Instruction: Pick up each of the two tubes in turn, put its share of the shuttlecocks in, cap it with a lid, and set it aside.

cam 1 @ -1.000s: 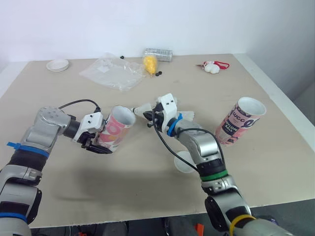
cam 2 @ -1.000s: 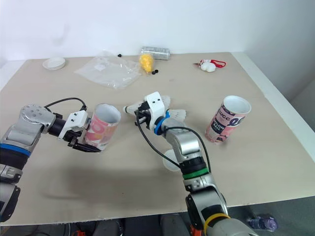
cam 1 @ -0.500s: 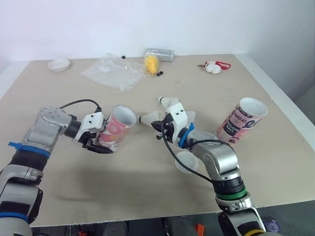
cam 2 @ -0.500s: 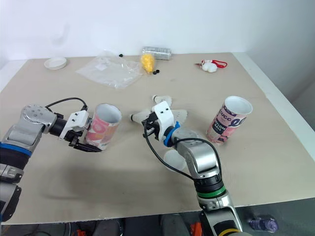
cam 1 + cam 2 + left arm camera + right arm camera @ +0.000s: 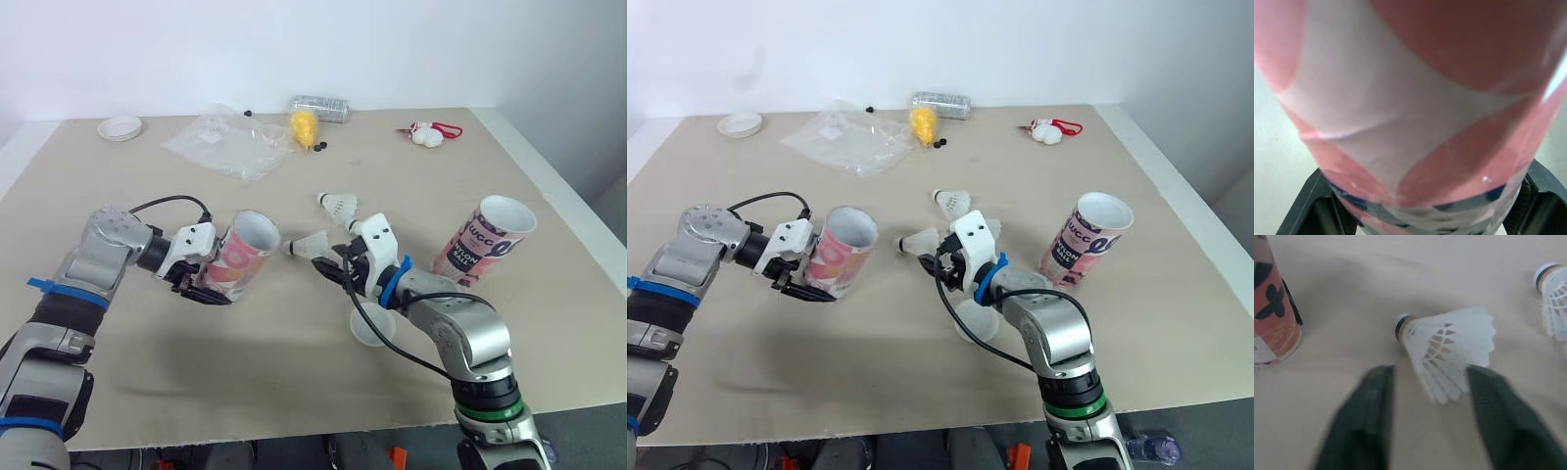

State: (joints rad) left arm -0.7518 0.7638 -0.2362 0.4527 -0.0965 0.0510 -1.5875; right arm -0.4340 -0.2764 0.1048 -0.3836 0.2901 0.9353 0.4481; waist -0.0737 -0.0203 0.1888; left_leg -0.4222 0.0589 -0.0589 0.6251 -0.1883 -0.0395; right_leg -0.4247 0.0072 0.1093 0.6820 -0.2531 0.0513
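Note:
My left gripper (image 5: 201,279) is shut on a pink-and-white tube (image 5: 240,258), holding it tilted with its open mouth toward the right; in the left wrist view the tube (image 5: 1410,98) sits between both fingers (image 5: 1308,210). A white shuttlecock (image 5: 312,245) lies on the table just right of that mouth. My right gripper (image 5: 338,266) stands open just to the right of it, fingers (image 5: 1359,421) spread on either side of the shuttlecock (image 5: 1444,345). Another shuttlecock (image 5: 340,204) lies a little farther back. The second tube (image 5: 487,240) stands upright at the right.
A translucent lid (image 5: 372,326) lies under my right forearm. At the back are a crumpled plastic bag (image 5: 220,142), a yellow object (image 5: 302,124), a clear packet (image 5: 318,106), a white dish (image 5: 120,127) and a red-and-white item (image 5: 426,134).
My right gripper drew back toward the table's front with the shuttlecock, then opened and let it go; the shuttlecock now lies by the tube's mouth. The left gripper kept its hold.

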